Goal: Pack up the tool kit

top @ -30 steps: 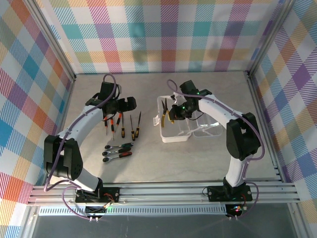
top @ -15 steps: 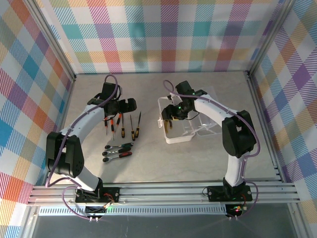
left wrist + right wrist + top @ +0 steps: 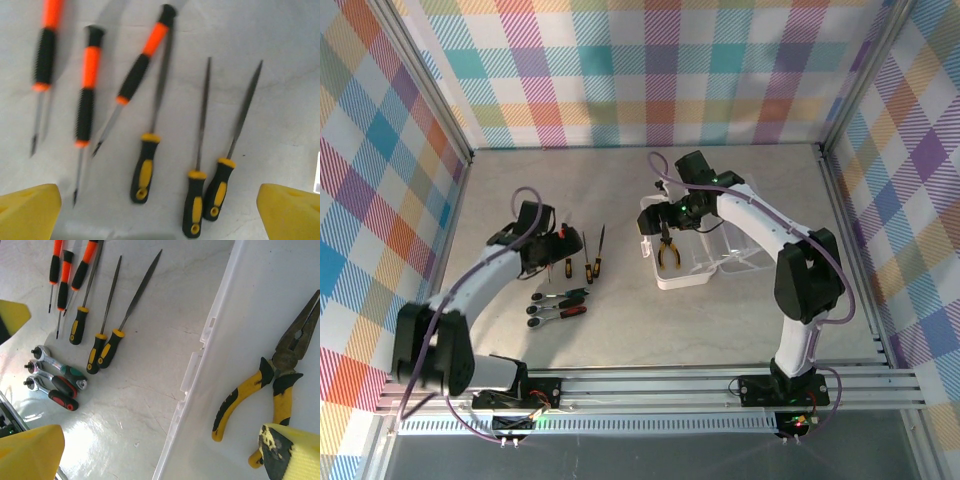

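The tool kit's clear case (image 3: 678, 282) lies open right of centre, its rim (image 3: 200, 355) running through the right wrist view. Yellow-handled pliers (image 3: 668, 254) (image 3: 272, 385) lie loose on the case floor. My right gripper (image 3: 663, 222) (image 3: 160, 455) hovers open above the case's left edge, holding nothing. To the left, orange-handled screwdrivers (image 3: 87, 90) and yellow-handled files (image 3: 197, 200) (image 3: 588, 262) lie in a row on the table. My left gripper (image 3: 558, 250) (image 3: 160, 220) hangs open just above their handles. Ratchets (image 3: 558, 304) (image 3: 55, 380) lie nearer the front.
The case's clear lid (image 3: 740, 262) lies flat to the right of the tray. Aluminium rails (image 3: 650, 385) run along the near edge, and plaid walls enclose the grey table (image 3: 620, 340), which is bare in front of the tools.
My right gripper has opened and the pliers it held over the case now lie inside it. My left arm has drawn back toward the near side, over the screwdrivers.
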Robot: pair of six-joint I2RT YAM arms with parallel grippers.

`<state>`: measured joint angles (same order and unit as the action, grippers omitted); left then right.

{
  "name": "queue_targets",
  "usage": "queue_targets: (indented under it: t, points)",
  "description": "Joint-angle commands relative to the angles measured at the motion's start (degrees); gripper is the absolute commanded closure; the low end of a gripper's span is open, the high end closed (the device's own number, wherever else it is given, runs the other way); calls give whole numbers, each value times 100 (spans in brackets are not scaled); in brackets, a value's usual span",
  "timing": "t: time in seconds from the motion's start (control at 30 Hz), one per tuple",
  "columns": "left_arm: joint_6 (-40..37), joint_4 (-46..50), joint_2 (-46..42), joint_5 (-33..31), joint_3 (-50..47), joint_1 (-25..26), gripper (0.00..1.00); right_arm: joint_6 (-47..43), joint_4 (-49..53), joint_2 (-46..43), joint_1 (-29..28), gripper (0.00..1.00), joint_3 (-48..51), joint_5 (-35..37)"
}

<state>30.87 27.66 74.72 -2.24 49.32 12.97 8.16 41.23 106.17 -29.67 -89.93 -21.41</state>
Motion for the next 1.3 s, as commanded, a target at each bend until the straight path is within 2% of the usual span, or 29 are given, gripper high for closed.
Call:
queue_targets:
  t: [0.0,0.13,0.23,0.37,0.47,0.63,0.9,1.27]
  points:
    - [1041,657,-914,-612,-449,-25,0,-371,170,-192,-83,1,-150,-1]
    - [1787,1559,-2076,-1091,-891,-29,4,-408,31,-163,-92,1,-59,-113]
    - [2291,2123,-2727,-1086,-1177,-32,9,-416,-83,-92,-92,1,-7,-244]
    - [2763,2606,-3147,-631,-1510,-32,10,-437,-239,3,-99,1,78,-405]
    - [2901,2680,-3281,-326,-1709,-31,18,-448,-344,46,-98,1,145,-517]
    - [2946,2955,-3281,-238,-1732,-32,30,-447,-521,44,-99,1,290,-614]
    - [2943,2498,-2675,180,-2003,-32,35,-412,-739,3,-91,1,515,-698]
    - [2724,2127,-1732,36,-1787,-32,39,-438,-786,51,-67,1,466,-707]
